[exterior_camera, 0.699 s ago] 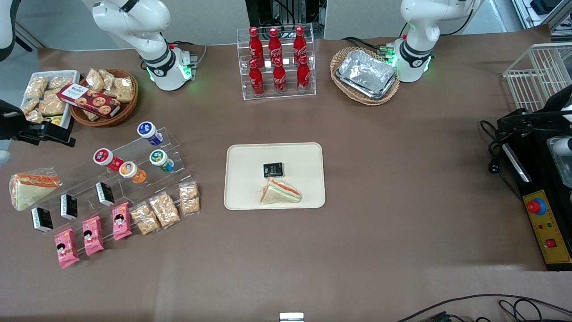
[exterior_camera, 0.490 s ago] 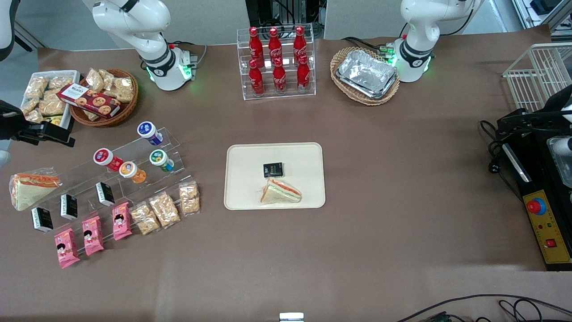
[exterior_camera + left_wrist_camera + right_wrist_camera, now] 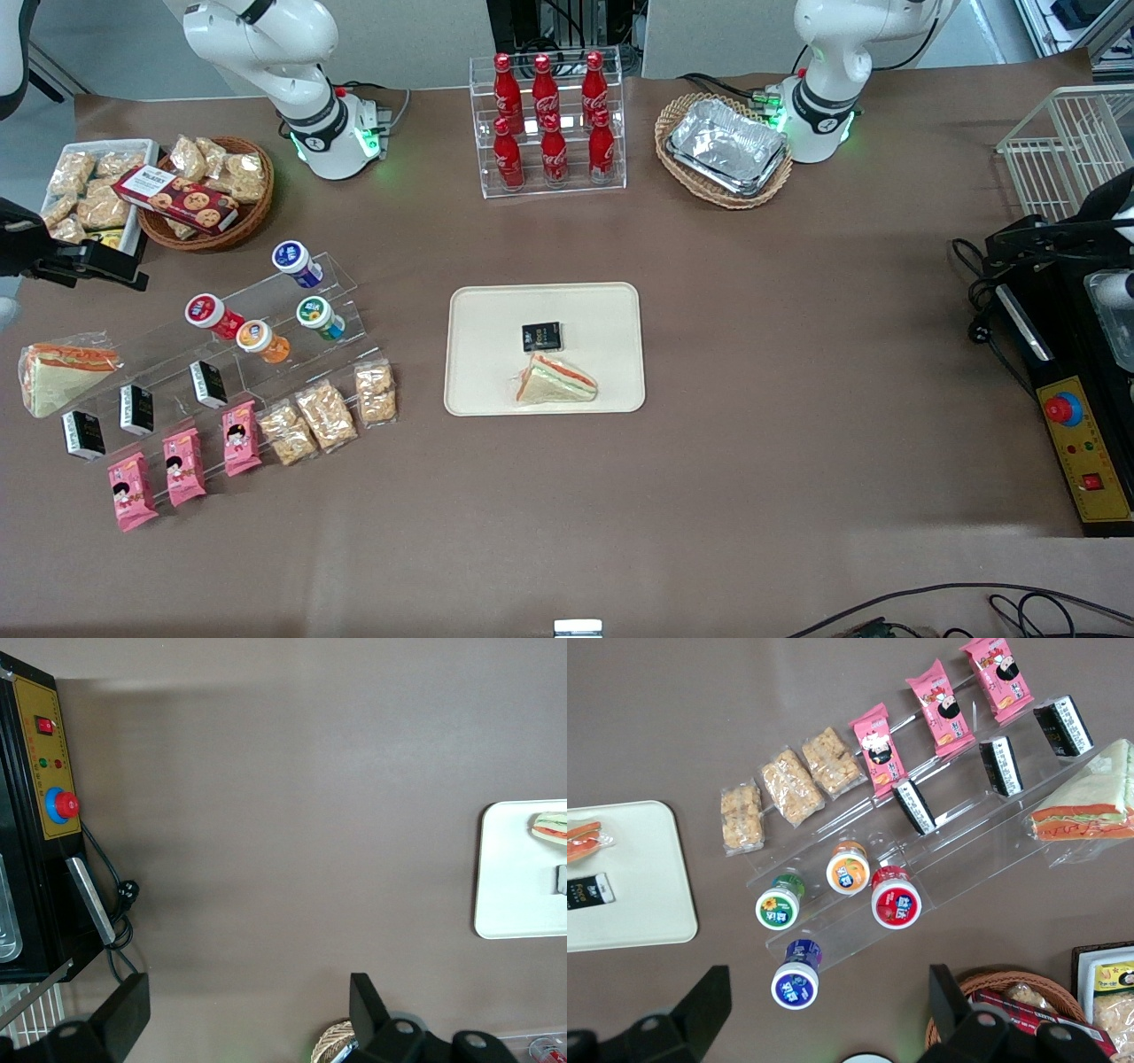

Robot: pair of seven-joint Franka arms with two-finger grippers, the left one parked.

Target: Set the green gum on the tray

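The green gum (image 3: 317, 316) stands on a clear acrylic stepped rack (image 3: 266, 306), beside the orange bottle (image 3: 259, 339) and nearer to the front camera than the blue-lidded bottle (image 3: 294, 260). It also shows in the right wrist view (image 3: 780, 904). The cream tray (image 3: 611, 306) lies mid-table with a sandwich (image 3: 556, 379) and a black packet (image 3: 541, 336) on it; it also shows in the right wrist view (image 3: 647, 895). My right gripper (image 3: 97, 263) hovers open and empty, high above the table toward the working arm's end, well apart from the gum. Its fingers (image 3: 709, 1001) are spread wide.
A red-lidded bottle (image 3: 209, 314), black packets, pink packets and snack bags (image 3: 323, 415) sit on and around the rack. A wicker basket with a cookie box (image 3: 177, 199) and a small white tray (image 3: 89, 190) lie near the gripper. A cola rack (image 3: 547, 124) and foil trays (image 3: 726, 146) stand farther back.
The right gripper has shifted only very slightly. Nothing on the table has moved.
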